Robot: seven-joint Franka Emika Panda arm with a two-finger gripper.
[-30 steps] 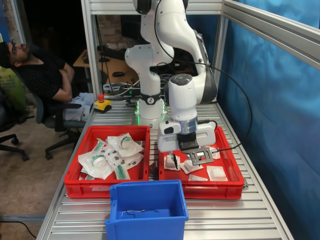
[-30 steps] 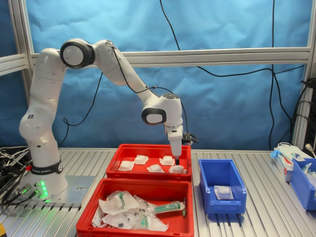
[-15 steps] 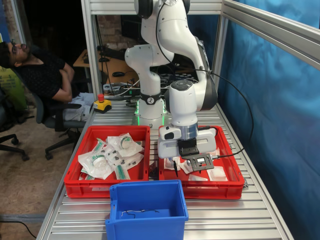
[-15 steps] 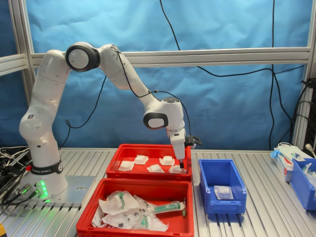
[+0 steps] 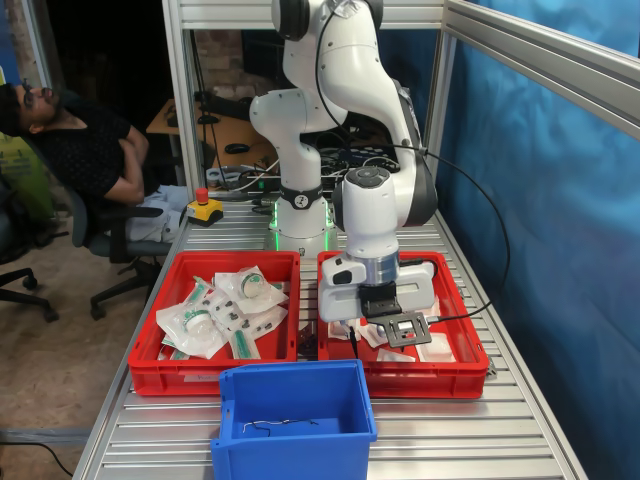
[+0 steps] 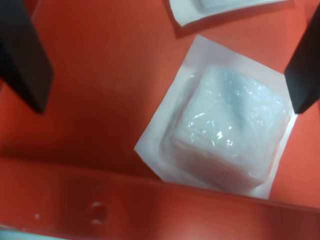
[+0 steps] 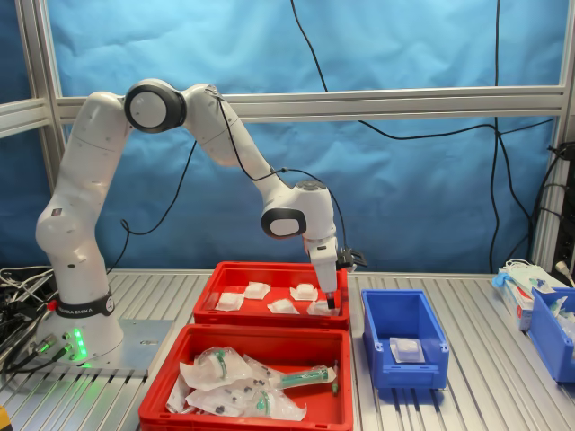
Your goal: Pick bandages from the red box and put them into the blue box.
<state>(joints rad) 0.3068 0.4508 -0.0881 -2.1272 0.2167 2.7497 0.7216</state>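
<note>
The claw (image 6: 165,65) hangs open over a light, squashy bandage (image 6: 227,130) beside the red box's wall (image 6: 150,205); pinch its padded middle

Wrist view: both black fingers (image 6: 22,55) of the gripper (image 6: 165,55) cut off by the frame edges, tips only. Second white square bandage packet (image 6: 220,7) clipped at the edge. First exterior view: gripper body hides part of the shallow red plastic tray (image 5: 470,345); fingertips too small to tell contact.
</note>
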